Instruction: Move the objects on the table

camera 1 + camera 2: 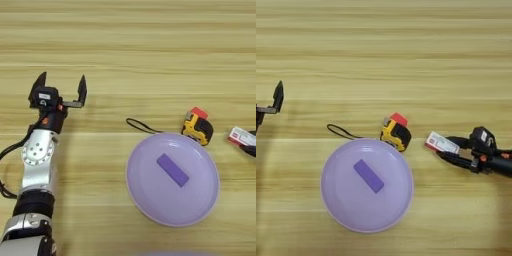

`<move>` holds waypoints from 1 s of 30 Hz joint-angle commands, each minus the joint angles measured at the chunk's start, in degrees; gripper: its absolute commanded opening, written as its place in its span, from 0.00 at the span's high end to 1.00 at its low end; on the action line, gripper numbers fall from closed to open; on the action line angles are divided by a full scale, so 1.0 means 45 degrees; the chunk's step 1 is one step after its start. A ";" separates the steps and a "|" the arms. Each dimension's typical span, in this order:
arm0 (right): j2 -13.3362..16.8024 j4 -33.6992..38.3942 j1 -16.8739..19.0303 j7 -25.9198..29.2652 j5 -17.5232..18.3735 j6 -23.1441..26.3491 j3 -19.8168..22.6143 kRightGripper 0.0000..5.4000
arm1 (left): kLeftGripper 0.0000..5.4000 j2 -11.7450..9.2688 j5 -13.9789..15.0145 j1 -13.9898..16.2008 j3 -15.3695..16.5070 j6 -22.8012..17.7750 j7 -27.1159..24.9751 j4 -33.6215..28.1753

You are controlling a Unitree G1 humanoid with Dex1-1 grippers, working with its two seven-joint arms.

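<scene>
A round lilac plate (390, 192) lies on the table (381, 50) with a flat purple block (368, 176) on its middle. Just beyond the plate's far rim sits a yellow-and-black tape measure (396, 135). Its black cord (341, 132) trails left, and its red lock button is on its far side. To the right, my right gripper (445, 147) reaches in from the edge, its two fingers on either side of the small red-and-white box (438, 141) and closed against it. My left gripper (62, 82) stands wide open and holds nothing, far left of the plate.
My left arm (36, 165) runs up the left side from the near edge. A black cable (7, 150) hangs beside it. Bare wood planks stretch across the far half of the table.
</scene>
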State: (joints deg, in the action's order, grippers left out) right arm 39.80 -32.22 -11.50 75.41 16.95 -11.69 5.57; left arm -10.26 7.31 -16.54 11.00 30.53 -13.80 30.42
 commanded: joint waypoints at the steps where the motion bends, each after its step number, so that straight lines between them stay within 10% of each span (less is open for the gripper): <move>1: 0.0014 0.1172 0.0575 0.0007 0.0032 0.0346 -0.0223 0.61 | 0.00 -0.0072 0.0109 -0.0137 0.0006 0.0083 -0.0027 0.0066; 21: 0.0058 0.1747 0.1286 -0.0580 -0.1064 0.0400 -0.1429 0.61 | 0.00 -0.0092 0.0114 -0.0154 0.0035 0.0148 -0.0023 0.0121; 30: 0.0041 0.2215 0.1269 -0.0645 -0.0549 0.0485 -0.1017 0.40 | 0.00 -0.0087 0.0115 -0.0110 0.0034 0.0156 -0.0019 0.0076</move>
State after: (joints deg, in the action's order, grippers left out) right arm 39.71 -24.06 -5.72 72.73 13.00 -9.52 -0.13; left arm -10.25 7.31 -16.55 11.02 30.69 -13.78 30.45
